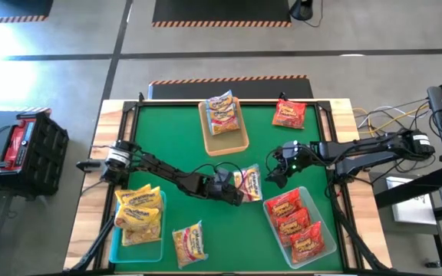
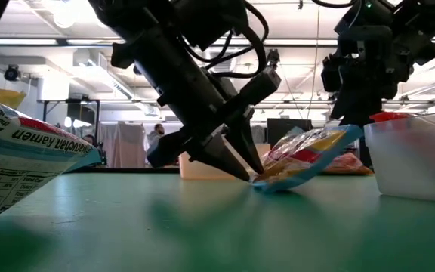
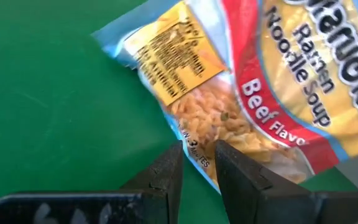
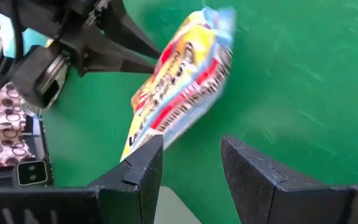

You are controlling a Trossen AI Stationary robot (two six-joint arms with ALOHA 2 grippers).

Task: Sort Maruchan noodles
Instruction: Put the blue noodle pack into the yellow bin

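Observation:
A beef Maruchan packet point(image 1: 250, 184), yellow, red and light blue, is at the table's middle, tilted in the low view point(image 2: 308, 151). My left gripper point(image 1: 235, 192) reaches in from the left and is shut on it point(image 3: 197, 165). My right gripper point(image 1: 275, 176) hangs open just right of and above the packet, nothing between its fingers point(image 4: 191, 168). Two like packets lie in the tan tray point(image 1: 240, 142) at the far middle. Yellow packets fill the teal tray point(image 1: 121, 249) at the near left. Red packets lie in the clear tray point(image 1: 322, 218) at the near right. My left gripper pinches the packet's side edge point(image 3: 191, 146) between its two fingers, only at their tips. The fingers slant down from the table's left. The held edge point(image 2: 266, 181) sits low at the table; the opposite end point(image 2: 342, 136) is raised toward the right.
A loose red packet point(image 1: 288, 115) lies at the far right, and a yellow one point(image 1: 189, 244) at the near middle. Open green surface lies between the trays. A black crate point(image 1: 33, 142) stands off the table's left side.

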